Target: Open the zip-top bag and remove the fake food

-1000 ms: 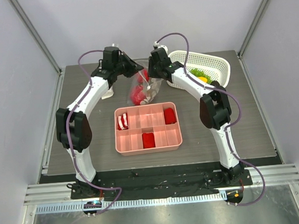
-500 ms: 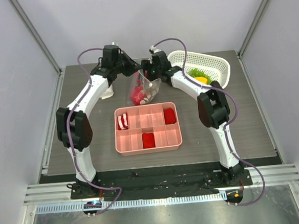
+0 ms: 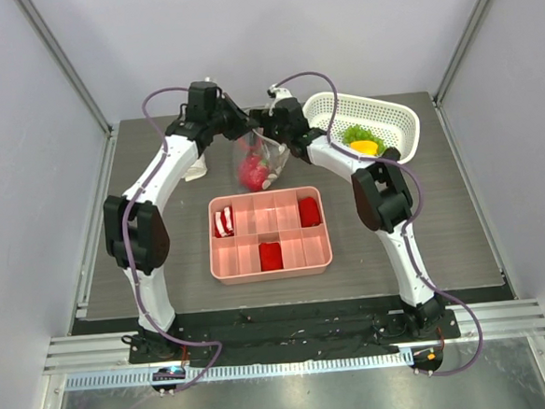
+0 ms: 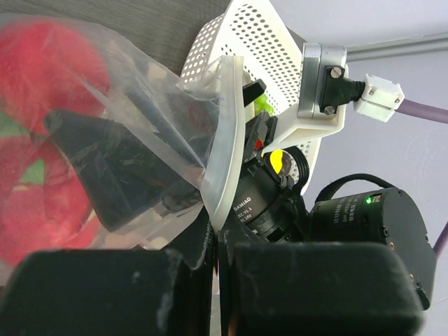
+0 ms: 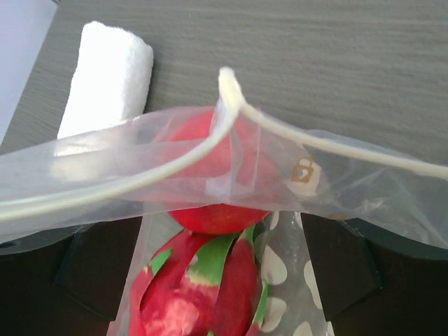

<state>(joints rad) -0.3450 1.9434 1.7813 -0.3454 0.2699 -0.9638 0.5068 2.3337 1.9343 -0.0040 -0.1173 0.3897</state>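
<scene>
The clear zip-top bag [image 3: 261, 160] hangs above the table's far middle, mouth up. My left gripper [image 3: 242, 129] is shut on its white zip strip [image 4: 222, 154], which is pinched between the jaws [image 4: 215, 241]. My right gripper [image 3: 270, 141] is at the bag's mouth, open. Its dark fingers [image 5: 94, 269] stand wide apart on either side of the fake food [image 5: 218, 210]: a red round piece above a red-and-green leafy piece [image 5: 203, 297]. Bag film drapes over both fingers. In the left wrist view those fingers show as dark shapes through the plastic [image 4: 119, 182].
A white perforated basket [image 3: 400, 125] at the back right holds green and yellow pieces [image 3: 362, 140]. A pink compartment tray [image 3: 271, 256] with red blocks lies in front of the bag. A white rolled cloth [image 5: 106, 75] lies to the left, behind the left arm.
My right gripper has opened wide and moved left to the bag's mouth. The bag hangs narrower and has hardly shifted. My left gripper has kept its hold.
</scene>
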